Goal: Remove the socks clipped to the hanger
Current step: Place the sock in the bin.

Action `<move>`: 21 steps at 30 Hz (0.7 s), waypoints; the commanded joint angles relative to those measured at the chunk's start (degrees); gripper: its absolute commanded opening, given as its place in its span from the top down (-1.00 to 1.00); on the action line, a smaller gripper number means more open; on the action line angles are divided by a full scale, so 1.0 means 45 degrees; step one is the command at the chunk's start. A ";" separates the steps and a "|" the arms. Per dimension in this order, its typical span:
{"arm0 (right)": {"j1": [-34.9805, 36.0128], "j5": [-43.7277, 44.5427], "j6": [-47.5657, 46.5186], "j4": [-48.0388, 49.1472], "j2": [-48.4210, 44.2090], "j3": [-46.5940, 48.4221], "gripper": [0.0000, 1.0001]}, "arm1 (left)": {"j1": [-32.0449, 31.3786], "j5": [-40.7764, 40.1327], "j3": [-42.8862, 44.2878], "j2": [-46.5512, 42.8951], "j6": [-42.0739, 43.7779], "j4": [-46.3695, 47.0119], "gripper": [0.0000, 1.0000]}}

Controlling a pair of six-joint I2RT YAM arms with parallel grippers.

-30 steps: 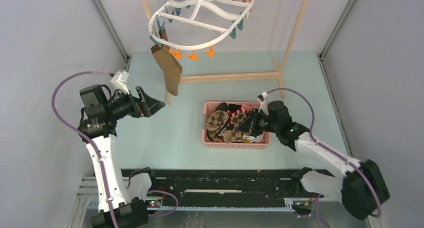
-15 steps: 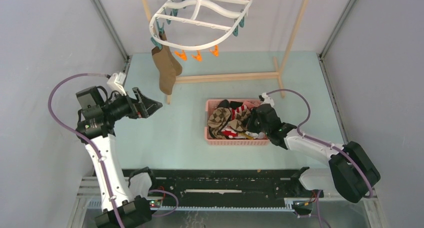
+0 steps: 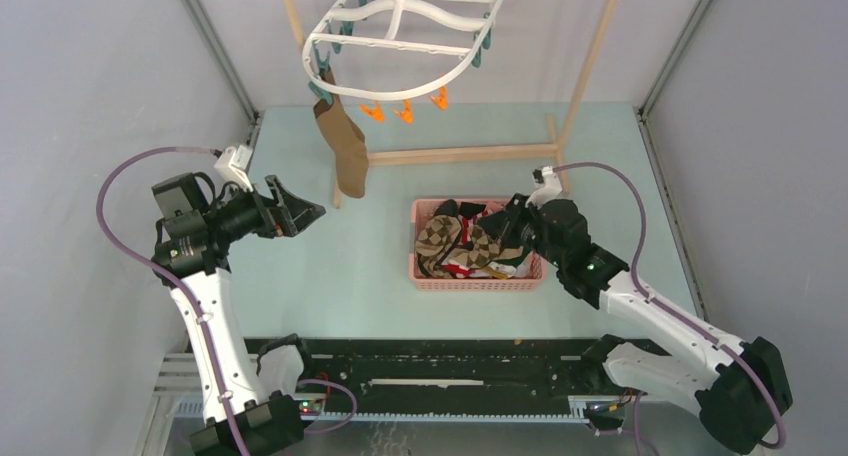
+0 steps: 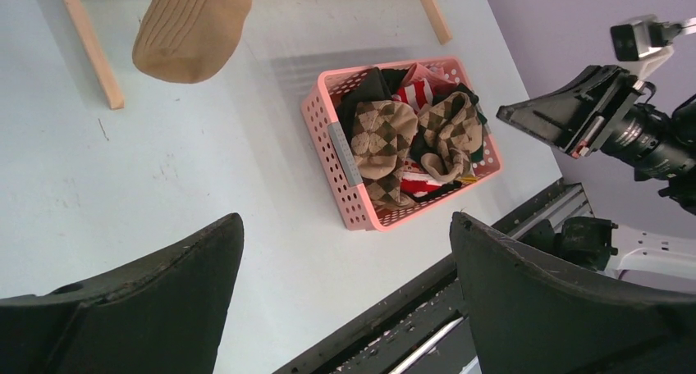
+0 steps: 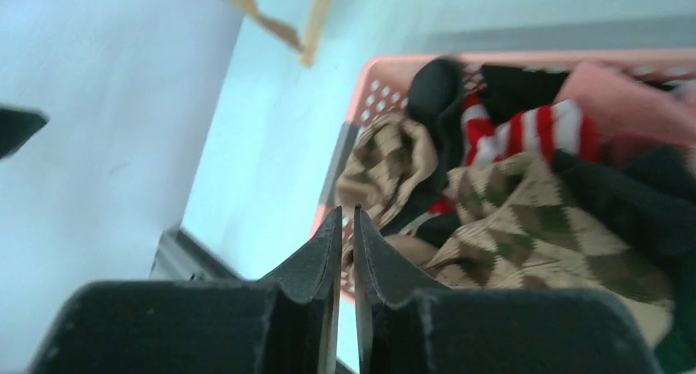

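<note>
The white oval hanger (image 3: pixel 400 43) hangs at the top with teal and orange clothespins. One tan-brown sock (image 3: pixel 346 151) stays clipped at its left rim, its toe (image 4: pixel 193 25) showing in the left wrist view. Several other socks (image 3: pixel 465 241) lie heaped in a pink basket (image 3: pixel 475 284). My left gripper (image 3: pixel 318 212) stands wide open and empty, low and left of the hanging sock. My right gripper (image 3: pixel 510 214) hovers over the basket's right end. Its fingers (image 5: pixel 346 210) stand only a thin slit apart, with nothing between them, above the argyle socks (image 5: pixel 509 218).
A light wooden rack frame (image 3: pixel 460 154) stands on the table behind the basket, its posts rising on both sides of the hanger. Grey walls close in left and right. A black rail (image 3: pixel 430 361) runs along the near edge.
My right gripper has risen out of the basket and moved back a little, its jaws parting slightly. The hanger and the tan-brown sock have swung a bit. The left arm has barely moved.
</note>
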 commanded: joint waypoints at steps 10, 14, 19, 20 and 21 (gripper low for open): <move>-0.0940 -0.5550 0.1138 0.4401 0.3218 -0.1925 0.81 | 0.0126 0.0567 0.1209 0.0100 -0.0014 0.0188 -1.00; -0.0856 -0.3273 0.0552 0.4065 0.4067 -0.1939 0.87 | 0.0140 0.0457 0.1382 0.0122 -0.0021 0.0193 -1.00; -0.0201 -0.0455 -0.0075 0.2865 0.3300 -0.1913 0.85 | 0.0139 0.0064 0.1290 0.0234 0.0188 0.0175 -1.00; -0.0054 -0.0016 -0.0167 0.2780 0.2879 -0.1911 0.82 | 0.0138 0.0021 0.1256 0.0307 0.0198 0.0161 -1.00; 0.0137 0.0354 -0.0300 0.2691 0.2321 -0.1859 0.78 | 0.0134 -0.0029 0.1240 0.0403 0.0218 0.0174 -1.00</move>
